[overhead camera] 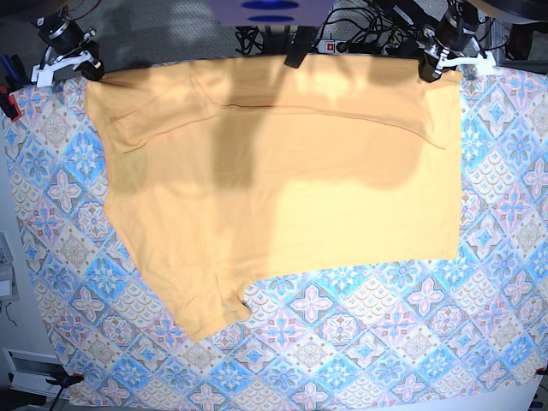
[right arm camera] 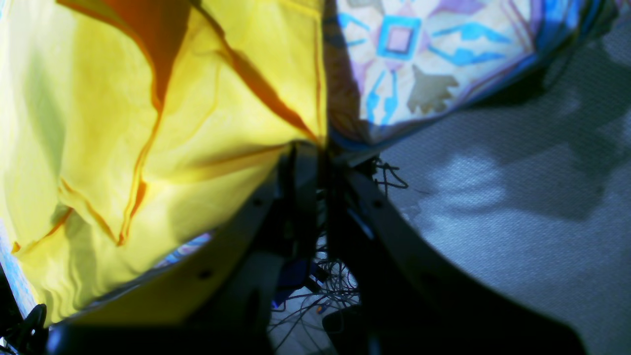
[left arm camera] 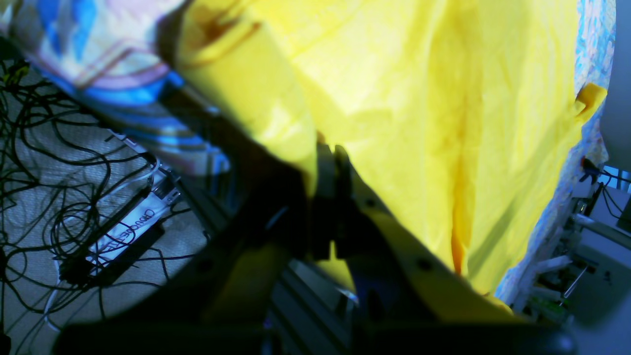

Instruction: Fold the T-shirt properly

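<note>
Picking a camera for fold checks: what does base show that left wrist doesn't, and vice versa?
Base only: the whole T-shirt spread on the patterned tablecloth, one sleeve pointing to the near side, and both grippers at the far table edge, the left gripper at one shirt corner and the right gripper at the other.

Left wrist only: the left gripper close up, shut on the shirt's edge, with tangled cables on the floor below.

Both: yellow shirt fabric, tablecloth, left gripper.
</note>
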You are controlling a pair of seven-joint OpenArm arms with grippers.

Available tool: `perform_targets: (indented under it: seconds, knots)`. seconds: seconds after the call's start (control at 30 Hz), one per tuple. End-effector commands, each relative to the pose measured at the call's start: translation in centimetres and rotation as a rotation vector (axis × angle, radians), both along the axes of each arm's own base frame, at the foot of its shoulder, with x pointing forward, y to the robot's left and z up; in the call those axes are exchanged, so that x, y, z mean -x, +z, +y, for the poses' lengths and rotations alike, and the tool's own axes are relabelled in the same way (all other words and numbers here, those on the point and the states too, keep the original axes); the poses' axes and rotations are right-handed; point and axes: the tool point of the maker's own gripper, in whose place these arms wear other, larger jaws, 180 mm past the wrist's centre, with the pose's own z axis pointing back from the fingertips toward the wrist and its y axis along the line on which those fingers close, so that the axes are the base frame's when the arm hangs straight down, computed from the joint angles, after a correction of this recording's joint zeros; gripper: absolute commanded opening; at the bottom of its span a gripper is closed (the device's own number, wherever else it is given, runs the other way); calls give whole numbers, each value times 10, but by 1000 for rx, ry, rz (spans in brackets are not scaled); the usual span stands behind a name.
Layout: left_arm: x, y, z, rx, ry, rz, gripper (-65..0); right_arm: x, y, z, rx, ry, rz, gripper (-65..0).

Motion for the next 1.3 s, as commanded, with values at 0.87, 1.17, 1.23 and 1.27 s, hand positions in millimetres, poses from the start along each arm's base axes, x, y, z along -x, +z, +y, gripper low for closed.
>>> perform_targets:
  seconds: [0.87,1.17,1.23,1.27]
  knots:
    - [30,16,-6,-13,-79,75,-449,2,17,-34,63,-75,-43,-524]
    - [21,36,6,-56,-71,28,-449,3,23,-44,87,-95,-56,-524]
    - [11,47,9,-77,-79,-11,-449,2,25,-46,95,-101,-61,-523]
    - [4,54,10,-89,-83,-34,-449,0,28,-47,99,-98,-68,-523]
